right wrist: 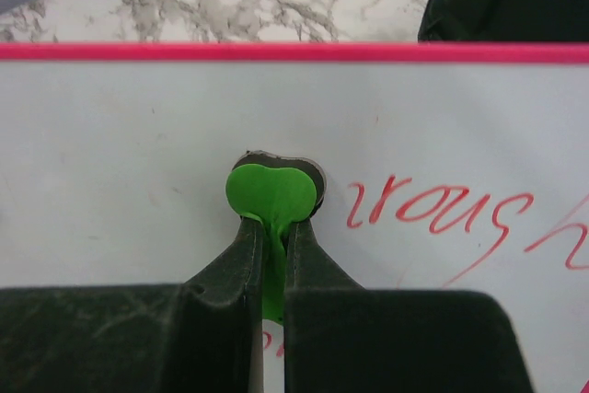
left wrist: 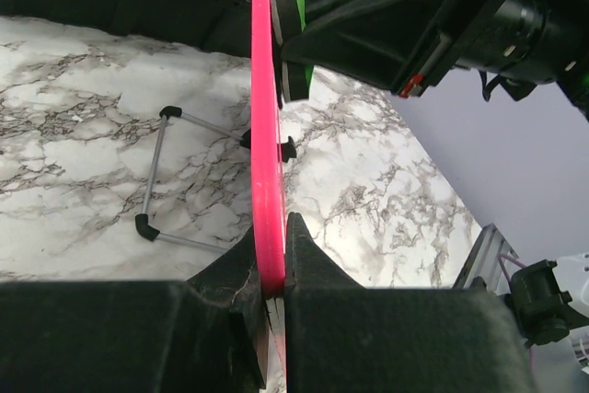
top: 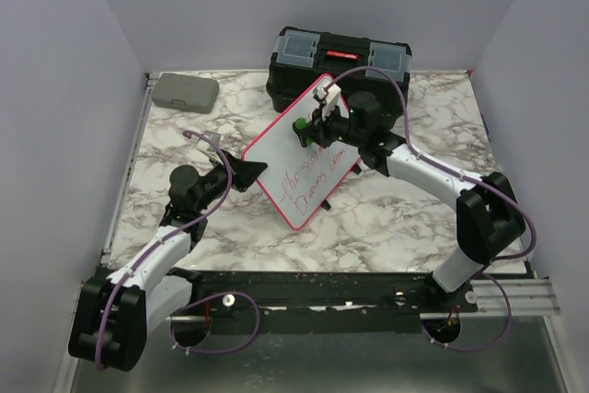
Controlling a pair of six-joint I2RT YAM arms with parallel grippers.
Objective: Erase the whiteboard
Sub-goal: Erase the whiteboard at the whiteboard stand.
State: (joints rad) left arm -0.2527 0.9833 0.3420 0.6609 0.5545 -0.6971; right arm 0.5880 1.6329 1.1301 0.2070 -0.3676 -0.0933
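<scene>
Whiteboard (top: 287, 149) clamped by left end effector (left wrist: 271, 248); wrist view shows right end effector (right wrist: 273, 230) pinching green eraser (right wrist: 271, 190)

whiteboard (top: 287, 156) tilted (red writing) | left gripper (top: 252, 171) clamps edge | right gripper (top: 307, 128) holds green eraser (top: 299, 124)

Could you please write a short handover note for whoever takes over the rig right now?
Grippers: the left gripper is shut on the pink frame of the whiteboard. The right gripper is shut on the green eraser, its pad against the board's face.
Things: the board stands tilted mid-table, in front of the black toolbox.
Done: the part of the board near the left gripper looks clean.
Left: the red handwriting on the rest is not yet wiped.
</scene>
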